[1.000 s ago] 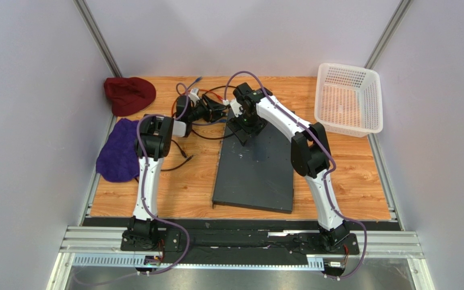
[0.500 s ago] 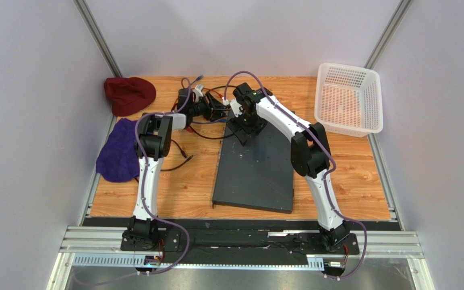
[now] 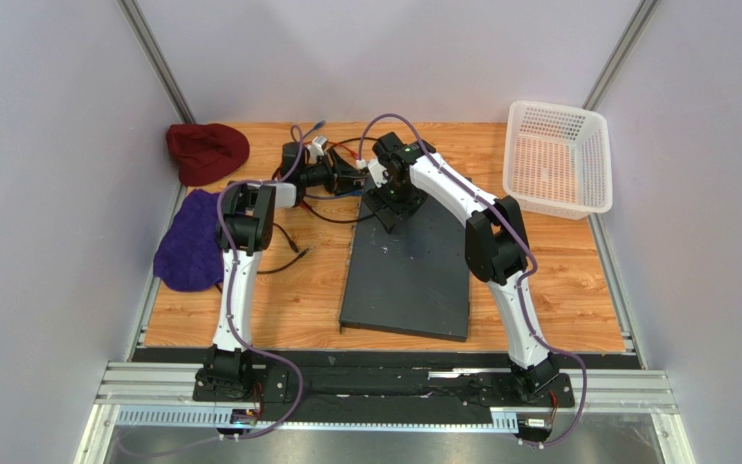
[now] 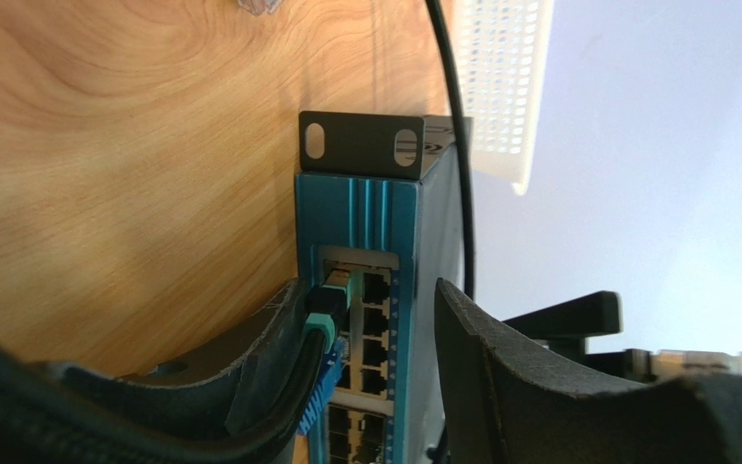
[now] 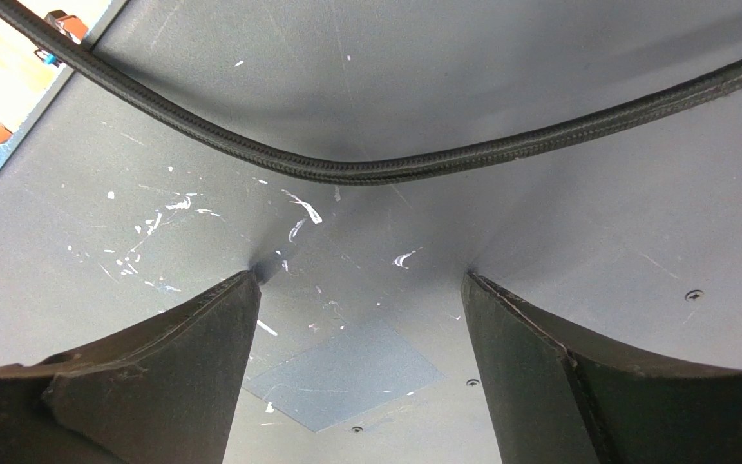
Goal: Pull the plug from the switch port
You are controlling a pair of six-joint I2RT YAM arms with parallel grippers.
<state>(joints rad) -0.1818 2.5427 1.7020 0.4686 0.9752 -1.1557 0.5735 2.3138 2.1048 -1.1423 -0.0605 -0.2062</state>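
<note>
- Your left gripper (image 4: 370, 290) sits at the port face of the switch (image 3: 409, 271) with its jaws apart. The teal plug (image 4: 326, 307) is seated in a port near the mounting ear (image 4: 365, 143), right against one finger, and nothing's clamped yet.
- Your right gripper (image 5: 357, 280) is spread wide, tips down on the switch's grey top. It looks like it's there as a brace.
- If you close now, the other finger looks set to land on the casing instead of the plug, so you'd be pinching the box.
- If you grab the black cable (image 4: 319, 382) behind the plug, or tug with the latch unpressed, I'd guess the whole switch drags along.
- Only the left wrist view shows the ports and the plug. From the top they're buried under the arms and the wire tangle.
- The top view does show the switch lying mid-table, far end at both grippers.
- Only the right wrist view clearly shows the black braided cable (image 5: 375, 169) draped over the top, which could snag.
</note>
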